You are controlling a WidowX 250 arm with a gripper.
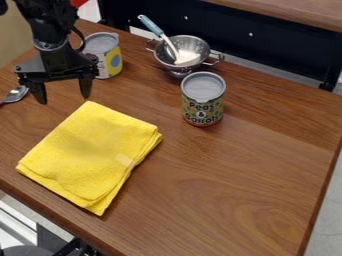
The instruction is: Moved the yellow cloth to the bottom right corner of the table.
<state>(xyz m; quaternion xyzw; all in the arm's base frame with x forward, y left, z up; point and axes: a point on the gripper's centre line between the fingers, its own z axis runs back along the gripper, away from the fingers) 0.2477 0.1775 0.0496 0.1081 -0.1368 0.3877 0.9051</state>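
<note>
My gripper (64, 96) hangs at the upper left of the camera view, its two fingers spread wide with nothing between them. The folded yellow cloth (90, 152) lies flat on the wooden table (234, 190), on the left side, below and slightly right of the gripper. Its top corner is close to the right fingertip in the view, and its lowest corner points toward the table's front edge. A small pale tag shows near the cloth's right side.
A peas and carrots can (202, 102) stands right of the cloth. Behind it is a metal colander (184, 50) holding a blue-handled utensil (152, 26). Another can (105, 55) stands beside the gripper, and a spoon (16, 94) lies at the left edge.
</note>
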